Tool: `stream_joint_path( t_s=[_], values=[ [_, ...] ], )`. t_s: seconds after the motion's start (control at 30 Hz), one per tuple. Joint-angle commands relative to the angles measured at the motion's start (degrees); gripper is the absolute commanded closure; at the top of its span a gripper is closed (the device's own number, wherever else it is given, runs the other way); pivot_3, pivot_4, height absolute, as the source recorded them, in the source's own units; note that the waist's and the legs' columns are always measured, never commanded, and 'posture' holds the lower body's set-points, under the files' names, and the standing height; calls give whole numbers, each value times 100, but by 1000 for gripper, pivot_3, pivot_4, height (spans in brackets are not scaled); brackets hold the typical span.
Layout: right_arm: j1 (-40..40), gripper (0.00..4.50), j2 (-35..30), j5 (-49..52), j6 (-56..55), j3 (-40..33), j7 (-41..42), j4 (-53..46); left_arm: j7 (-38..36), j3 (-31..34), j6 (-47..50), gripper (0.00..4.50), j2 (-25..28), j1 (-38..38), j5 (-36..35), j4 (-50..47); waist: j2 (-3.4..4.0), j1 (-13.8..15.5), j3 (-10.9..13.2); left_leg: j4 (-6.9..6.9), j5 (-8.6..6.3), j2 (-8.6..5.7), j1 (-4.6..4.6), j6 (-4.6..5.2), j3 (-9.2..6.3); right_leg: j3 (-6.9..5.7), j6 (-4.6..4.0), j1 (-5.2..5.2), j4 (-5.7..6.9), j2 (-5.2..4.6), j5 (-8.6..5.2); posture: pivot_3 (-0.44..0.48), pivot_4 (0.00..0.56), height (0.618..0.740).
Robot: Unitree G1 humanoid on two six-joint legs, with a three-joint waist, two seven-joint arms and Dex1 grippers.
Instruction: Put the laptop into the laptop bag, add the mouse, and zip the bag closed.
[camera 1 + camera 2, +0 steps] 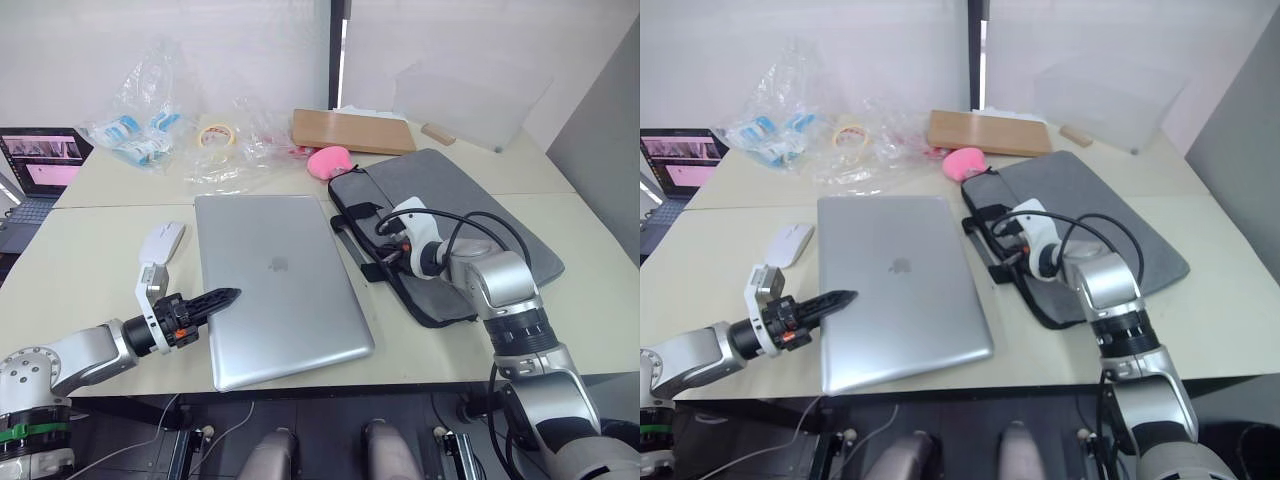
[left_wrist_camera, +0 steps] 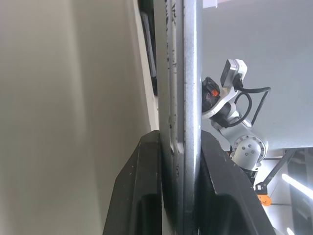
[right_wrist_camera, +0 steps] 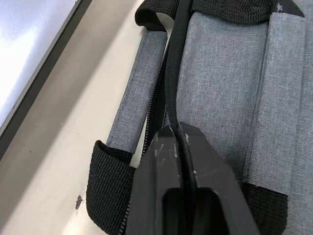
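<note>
Pale cream surface (image 1: 90, 270) against a white wall, cluttered at the far side with plastic wrappings.

Laptop (image 1: 280, 285) closed and held up off the surface by its left edge, wholly outside the laptop bag (image 1: 470, 220), just beside the bag's handle edge. Not yet inserted.

Mouse (image 1: 162, 241) resting on the surface at the laptop's far-left corner, untouched, well apart from the bag.

Left pincer (image 1: 222, 298) clamped on the laptop's left edge, one finger above and one below the slab, as confirmed in the left wrist view.

Right pincer (image 3: 176, 147) closed on the bag's black zip edging, near the strap handle (image 3: 110, 188), on the side facing the laptop.

Judged status: no step complete. Opening of the bag apparently in hand; insertion of laptop, addition of mouse and zipping all outstanding.
</note>
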Motion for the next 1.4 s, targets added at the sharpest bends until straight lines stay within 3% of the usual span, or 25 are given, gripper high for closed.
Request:
stream_joint_path(
  t_s=[0.03,0.33,0.83,1.17,1.4],
  values=[
    [-258,4461,-34,338,381,-548,7,-163,-249,257,-79,4184,-87,-309,-454,-186,0,10,1,0,0,0,0,0,0,0,0,0,-1,0,0,0,150,740],
    [-638,4461,-32,1072,1469,-1244,-13,-600,98,135,352,4184,-467,-978,-454,692,0,24,1,1,0,-1,-5,0,-1,-2,1,0,-2,1,1,0,150,740],
    [-679,4461,225,1580,2109,-1637,-445,-1110,1099,204,174,4184,-1503,-1784,-454,1212,-1,79,1,4,0,-3,-13,0,-1,-1,8,-3,-3,-3,6,0,150,740],
    [-735,4461,446,1766,2418,-1822,-709,-1321,1565,-527,-493,4184,-1923,-2338,-352,783,-1,138,1,10,3,-7,-36,-3,-1,0,11,-20,-2,-7,15,0,150,740],
    [-907,4461,737,1920,2671,-2131,-990,-1392,1506,-806,-994,4184,-2498,-2846,182,770,-2,112,1,11,13,-6,-51,-20,2,1,10,-37,-4,-6,21,0,150,740]
  ],
)
